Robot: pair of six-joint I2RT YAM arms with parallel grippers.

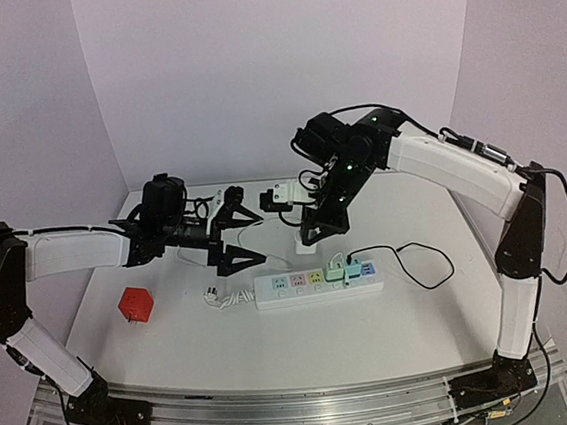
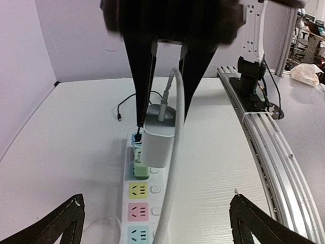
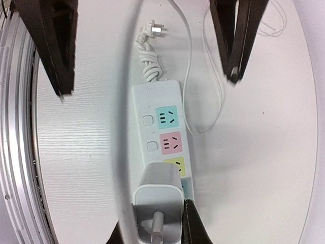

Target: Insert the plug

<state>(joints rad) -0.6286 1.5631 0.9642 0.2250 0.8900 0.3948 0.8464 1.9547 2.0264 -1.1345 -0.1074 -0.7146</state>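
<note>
While my right gripper (image 1: 322,227) clamps the white charger (image 2: 155,145) over the power strip (image 1: 264,293), my left gripper (image 1: 249,238) hangs nearby. Its jaws gape wide.

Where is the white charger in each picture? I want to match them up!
Top external: white charger just right of centre, in the right gripper, above the power strip.
Left wrist: charger in the centre, over the strip's far sockets.
Right wrist: charger at bottom centre, strip above it.
Shared landmark: the power strip's coloured sockets.
</note>
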